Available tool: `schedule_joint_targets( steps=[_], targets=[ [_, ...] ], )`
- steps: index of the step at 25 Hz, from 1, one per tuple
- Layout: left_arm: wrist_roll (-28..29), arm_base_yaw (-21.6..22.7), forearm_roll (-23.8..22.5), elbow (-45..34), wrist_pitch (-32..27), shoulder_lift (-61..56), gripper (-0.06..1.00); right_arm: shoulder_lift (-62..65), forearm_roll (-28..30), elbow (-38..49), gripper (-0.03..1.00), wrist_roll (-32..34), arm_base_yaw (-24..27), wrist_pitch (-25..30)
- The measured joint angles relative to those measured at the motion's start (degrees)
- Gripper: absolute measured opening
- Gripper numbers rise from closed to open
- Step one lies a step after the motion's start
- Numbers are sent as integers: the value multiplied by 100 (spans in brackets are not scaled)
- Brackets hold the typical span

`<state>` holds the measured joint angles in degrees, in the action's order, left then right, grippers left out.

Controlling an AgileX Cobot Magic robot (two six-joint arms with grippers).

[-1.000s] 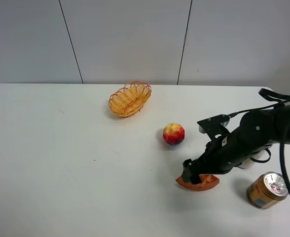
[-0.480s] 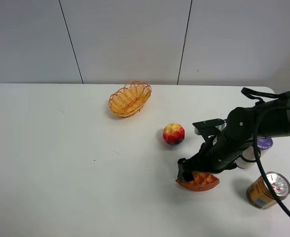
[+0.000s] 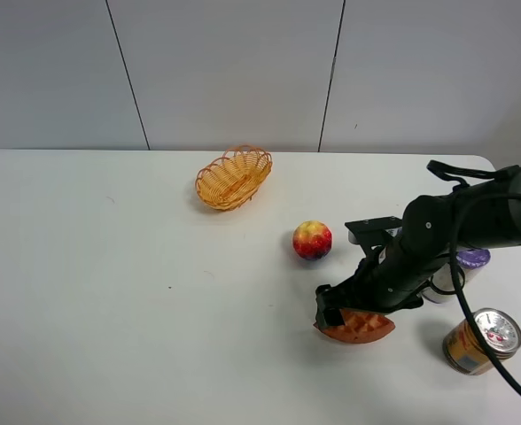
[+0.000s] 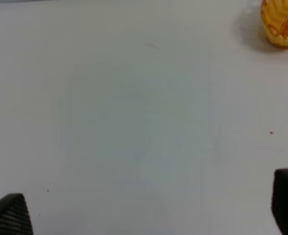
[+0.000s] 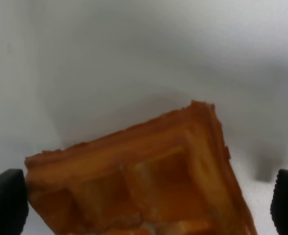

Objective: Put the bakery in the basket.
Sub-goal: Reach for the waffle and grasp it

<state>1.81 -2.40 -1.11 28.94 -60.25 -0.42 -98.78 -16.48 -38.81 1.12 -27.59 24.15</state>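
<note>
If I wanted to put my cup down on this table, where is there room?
The whole left half of the table, left of the basket and the fruit ball, is bare. The right front is crowded: the right gripper at the waffle, a can and a purple-lidded object.

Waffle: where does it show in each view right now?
Exterior high: the waffle lies front right on the table, at the right gripper.
Left wrist: not in it.
Right wrist: close up, between the gripper's fingertips.
Shared landmark: the white table; the basket shows in exterior high and left wrist only.
</note>
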Motion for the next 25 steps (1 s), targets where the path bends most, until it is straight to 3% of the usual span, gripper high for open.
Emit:
schedule_joint_targets(
  steps=[9, 14, 25],
  targets=[
    [0, 0, 0, 0, 0, 0, 100, -6, 0, 0, 98, 154, -39, 143],
    [0, 0, 0, 0, 0, 0, 100, -6, 12, 0, 82, 154, -39, 174],
    [0, 0, 0, 0, 0, 0, 100, -6, 200, -16, 81, 202, -39, 167]
  ],
)
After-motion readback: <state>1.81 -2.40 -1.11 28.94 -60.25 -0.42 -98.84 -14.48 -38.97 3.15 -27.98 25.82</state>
